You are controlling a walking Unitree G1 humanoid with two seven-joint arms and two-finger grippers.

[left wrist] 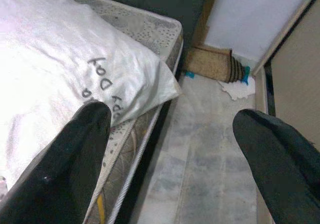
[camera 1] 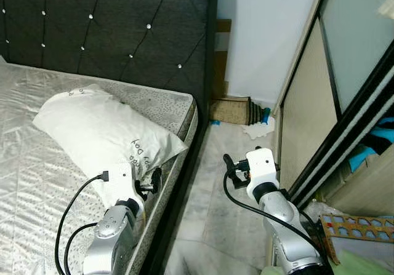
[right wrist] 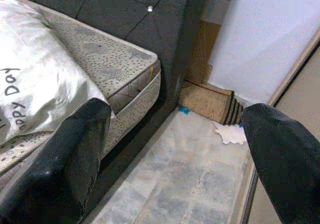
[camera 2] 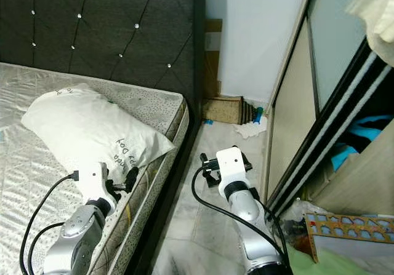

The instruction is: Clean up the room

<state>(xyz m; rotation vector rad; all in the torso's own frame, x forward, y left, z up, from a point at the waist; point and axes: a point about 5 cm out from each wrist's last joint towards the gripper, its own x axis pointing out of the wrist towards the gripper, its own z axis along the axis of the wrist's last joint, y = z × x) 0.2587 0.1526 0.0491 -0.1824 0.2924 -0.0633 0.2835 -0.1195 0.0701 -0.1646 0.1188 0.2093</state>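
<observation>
The left gripper [camera 1: 149,183] is hanging over the near edge of the mattress [camera 1: 37,164], its fingers [left wrist: 75,154] spread wide and gripping nothing, with the white pillow [camera 1: 101,133] lying just in front of them. The right gripper [camera 1: 237,167] is hovering over the marble floor [camera 1: 215,207] in the narrow aisle between the bed and the sliding wardrobe door [camera 1: 308,103], its fingers [right wrist: 65,164] likewise standing wide apart and empty.

What seems to be waiting for tidying is the clutter at the far end of the aisle: a crumpled white cloth [camera 1: 258,129], a rolled mat [camera 1: 237,110] against the wall, and small blue scraps beside them (what exactly they are is too small to tell). All of it is lying well apart from both grippers.

The risks, as I judge them, are coming from the tightness of the passage. Walking forward, the right arm is likely to scrape the wardrobe door or its track, and the left could be dragging the pillow corner off the bed, since that corner is already overhanging the mattress edge. Reaching low for a limp cloth is also inviting a pinch that is catching only a fold.
</observation>
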